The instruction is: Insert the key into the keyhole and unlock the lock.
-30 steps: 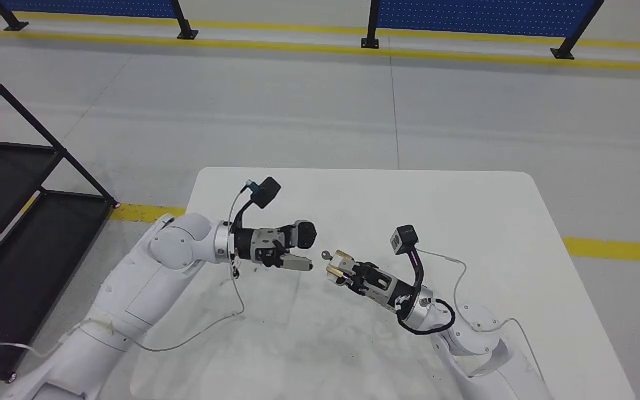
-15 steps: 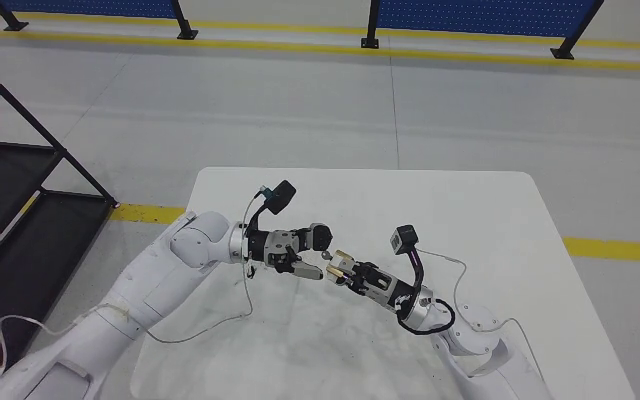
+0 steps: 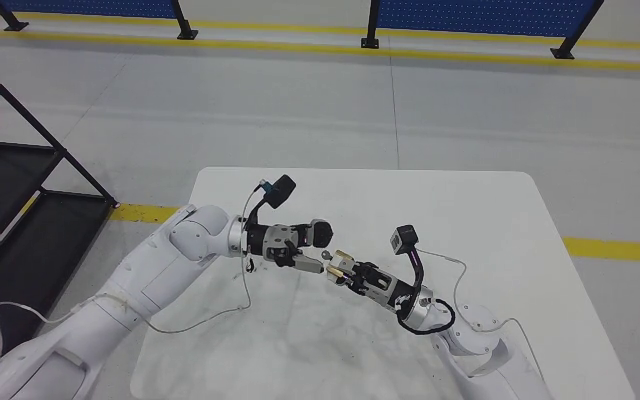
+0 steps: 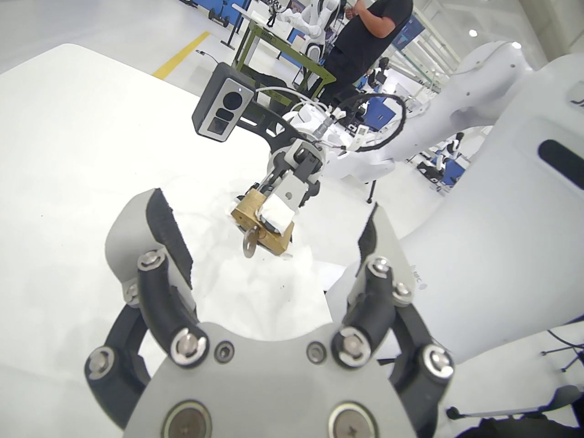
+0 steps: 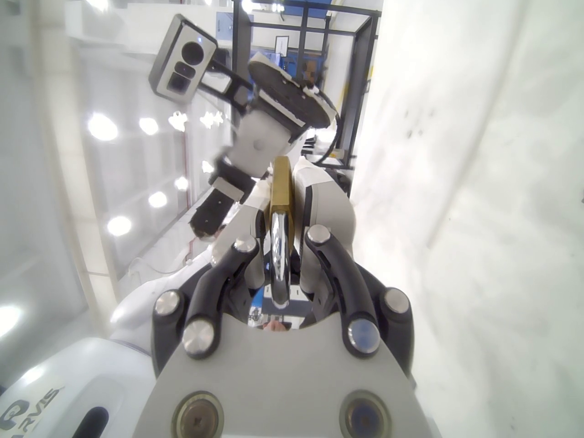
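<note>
In the top view the two arms meet nose to nose above the white table (image 3: 480, 210). The right gripper (image 3: 346, 268) holds the brass lock (image 3: 338, 263) off the surface. The key (image 3: 327, 259) juts from the lock's end toward the left gripper (image 3: 308, 263), which sits just short of it and is the arm placed to turn it. In the left wrist view the left gripper (image 4: 263, 208) has its fingers (image 4: 159, 225) spread wide and holds nothing. The key (image 4: 249, 242) is already seated in the lock (image 4: 267, 230), its free end pointing back between them. Its long axis runs roughly along the line of approach, so a short advance, a pinch on the key and a wrist roll look like the next steps. In the right wrist view the right gripper (image 5: 280, 211) is clamped on the lock (image 5: 279, 179) across its flat sides, the shackle (image 5: 278, 252) toward the palm. Compared with a second ago, the left arm has come closer to the key and rolled its wrist. The right arm has not moved.
</note>
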